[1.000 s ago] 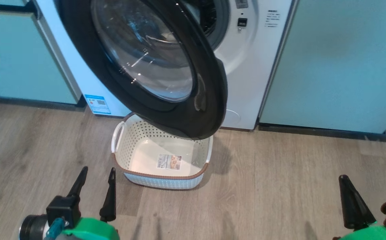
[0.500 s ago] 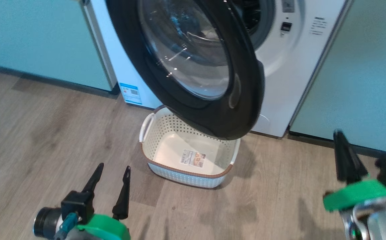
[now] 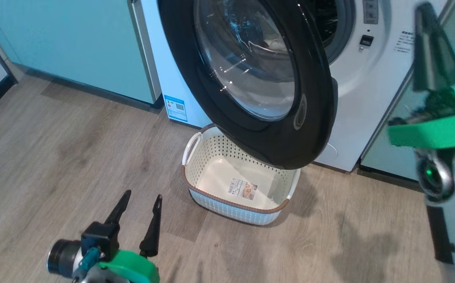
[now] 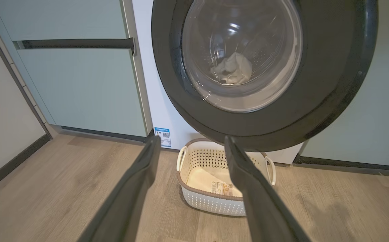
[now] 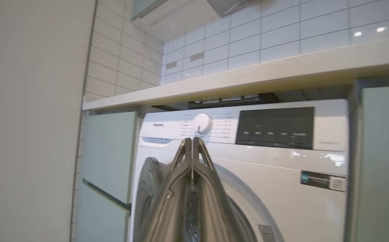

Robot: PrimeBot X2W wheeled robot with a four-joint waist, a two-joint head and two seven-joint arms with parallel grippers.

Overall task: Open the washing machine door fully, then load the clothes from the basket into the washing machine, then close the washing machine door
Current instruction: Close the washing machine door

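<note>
The washing machine [image 3: 353, 118] stands between pale green cabinets. Its door [image 3: 274, 145], a black ring around domed glass, hangs partly open over the basket [image 3: 227, 206]. The cream basket sits on the floor with nothing but a label sticker in it. In the left wrist view, pale clothes [image 4: 231, 69] lie in the drum behind the door [image 4: 265, 127] glass. My left gripper [image 3: 139, 202] is open and low, left of the basket [image 4: 214, 205]. My right gripper [image 3: 426, 15] is shut, holds nothing, and is raised at the machine's right. Its pressed fingertips [image 5: 192, 140] point at the control panel.
Pale green cabinet doors [image 3: 74, 47] flank the machine on both sides. A counter edge [image 5: 248, 80] runs above the machine, with white wall tiles behind. A white dial [image 5: 202, 123] sits on the panel. Wooden floor [image 3: 54, 157] spreads to the left.
The head camera has turned, shifting the whole scene rightward. My right gripper has risen from low at the right to high beside the machine. The left gripper stays open and low.
</note>
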